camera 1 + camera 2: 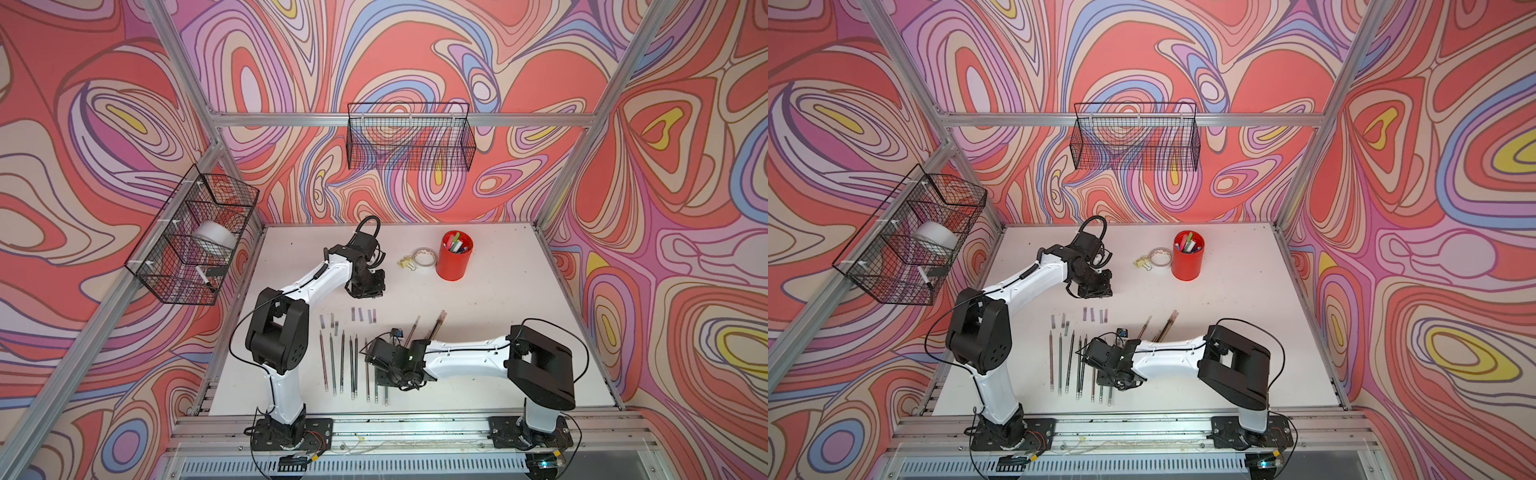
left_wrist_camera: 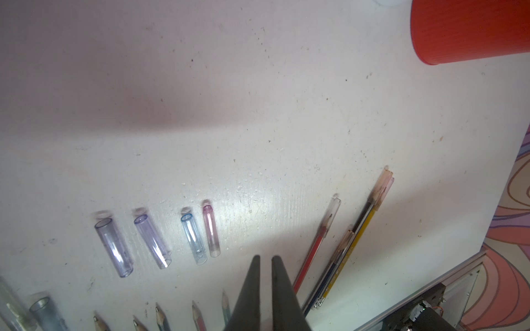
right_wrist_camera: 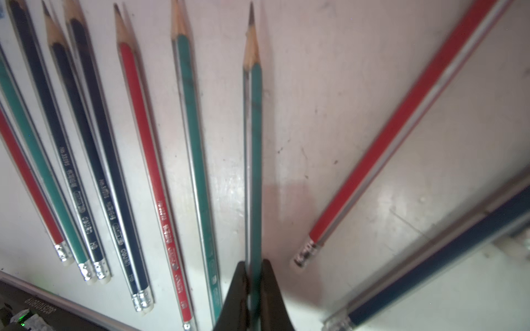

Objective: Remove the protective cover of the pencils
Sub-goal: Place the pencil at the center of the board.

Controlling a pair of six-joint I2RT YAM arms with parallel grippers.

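Note:
Several uncovered pencils [image 1: 341, 361] lie side by side near the table's front, tips pointing to the back. My right gripper [image 3: 253, 266] is shut on a green pencil [image 3: 253, 143] near its eraser end; its sharpened tip is bare. This pencil hangs just above the table beside another green one [image 3: 195, 160]. Several clear loose covers [image 2: 114, 246] lie in a row behind the pencils. To the right of them, a red pencil [image 2: 329, 220] and a yellow and dark pair [image 2: 380, 189] wear clear covers. My left gripper [image 2: 265, 258] is shut on a clear cover, above the table behind the loose covers.
A red cup [image 1: 454, 257] holding markers stands at the back right, with a tape roll [image 1: 424, 257] and a yellow clip [image 1: 405, 262] beside it. Wire baskets hang on the back wall [image 1: 409, 141] and the left wall [image 1: 195, 237].

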